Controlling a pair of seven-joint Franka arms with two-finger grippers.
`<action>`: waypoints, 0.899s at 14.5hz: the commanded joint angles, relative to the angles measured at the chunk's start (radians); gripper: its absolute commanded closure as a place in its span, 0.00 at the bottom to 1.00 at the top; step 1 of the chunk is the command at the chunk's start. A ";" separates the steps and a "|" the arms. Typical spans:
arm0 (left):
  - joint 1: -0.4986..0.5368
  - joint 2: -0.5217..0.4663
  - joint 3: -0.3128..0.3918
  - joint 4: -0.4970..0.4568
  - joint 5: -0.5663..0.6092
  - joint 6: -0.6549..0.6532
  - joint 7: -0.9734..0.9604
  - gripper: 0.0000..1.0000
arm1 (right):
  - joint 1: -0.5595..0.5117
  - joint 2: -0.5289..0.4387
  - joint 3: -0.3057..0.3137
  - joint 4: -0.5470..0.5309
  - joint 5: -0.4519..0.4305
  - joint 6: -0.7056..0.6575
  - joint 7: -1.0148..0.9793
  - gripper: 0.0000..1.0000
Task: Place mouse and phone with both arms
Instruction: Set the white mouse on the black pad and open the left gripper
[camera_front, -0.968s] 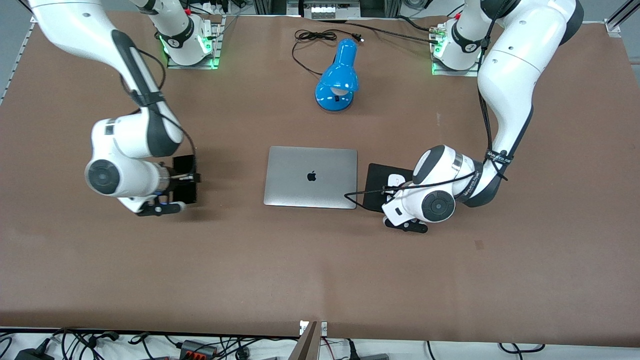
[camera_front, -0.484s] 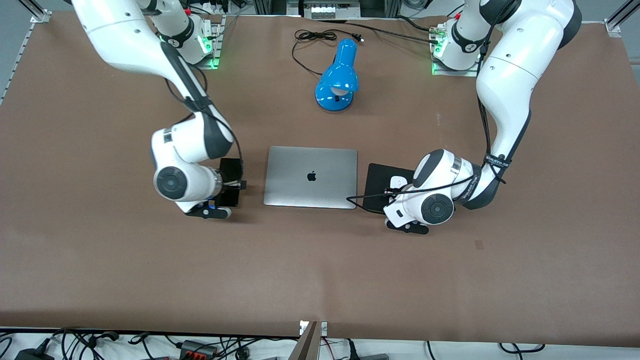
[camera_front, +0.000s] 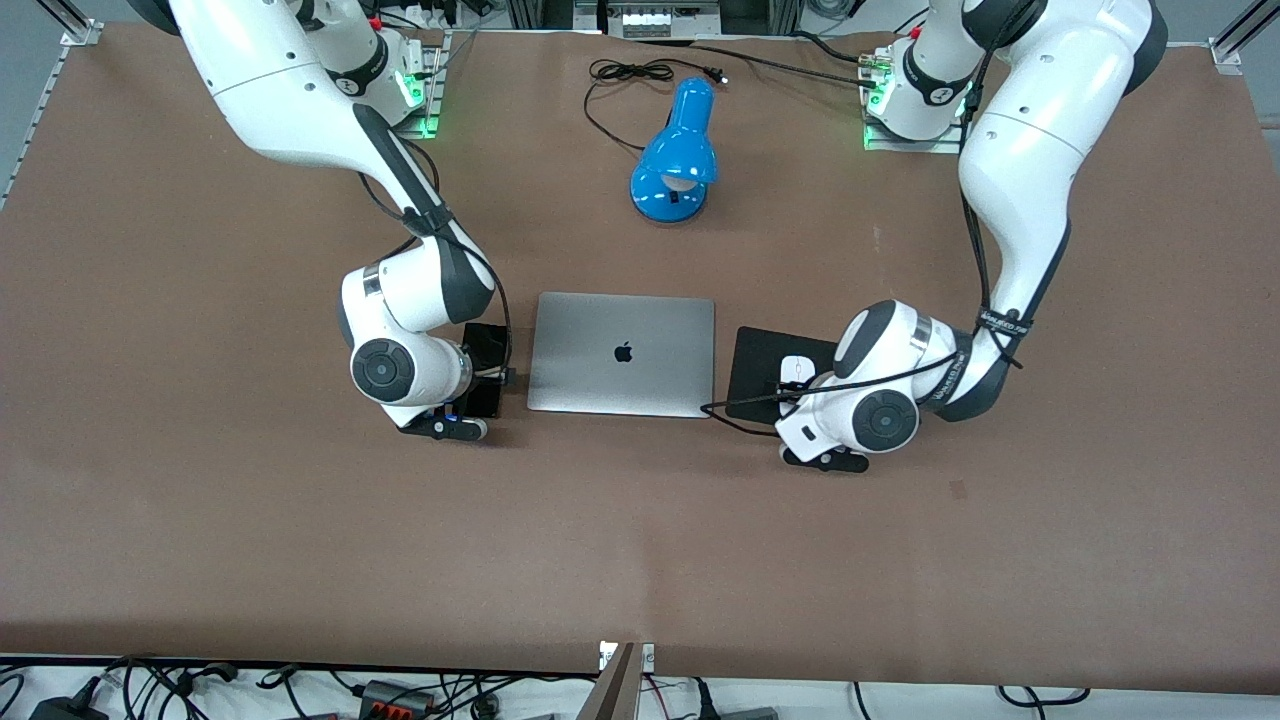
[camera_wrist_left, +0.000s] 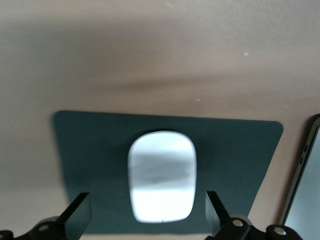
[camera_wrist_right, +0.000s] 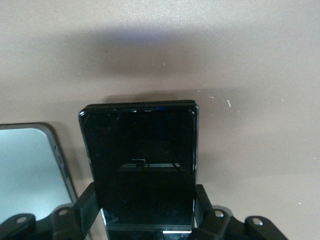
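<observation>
The white mouse (camera_wrist_left: 161, 175) lies on a black square pad (camera_wrist_left: 235, 150), beside the closed laptop (camera_front: 622, 352) toward the left arm's end of the table. It also shows in the front view (camera_front: 797, 368). My left gripper (camera_wrist_left: 147, 220) is open just over the pad, with one finger on each side of the mouse and neither touching it. My right gripper (camera_wrist_right: 145, 205) is shut on the black phone (camera_wrist_right: 145, 160) and holds it flat and low at the laptop's edge toward the right arm's end. The phone also shows in the front view (camera_front: 489, 352).
A blue desk lamp (camera_front: 678, 152) with a black cord stands farther from the front camera than the laptop. The laptop's edge shows in both wrist views (camera_wrist_left: 305, 175) (camera_wrist_right: 30, 165). Brown table (camera_front: 640, 540) lies open nearer the front camera.
My right arm has carried the phone from the right arm's end of the table to beside the laptop. My left gripper has shifted slightly, and more of the mouse shows.
</observation>
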 joint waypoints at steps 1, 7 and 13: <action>0.064 -0.140 -0.008 -0.011 0.014 -0.132 -0.009 0.00 | 0.012 0.025 -0.002 0.027 0.024 -0.002 0.024 0.76; 0.177 -0.378 -0.027 -0.013 -0.010 -0.267 -0.003 0.00 | 0.034 0.035 -0.002 0.022 0.043 0.023 0.021 0.72; 0.245 -0.532 -0.008 0.006 -0.080 -0.421 -0.010 0.00 | 0.028 0.037 -0.007 0.022 0.032 0.021 0.009 0.71</action>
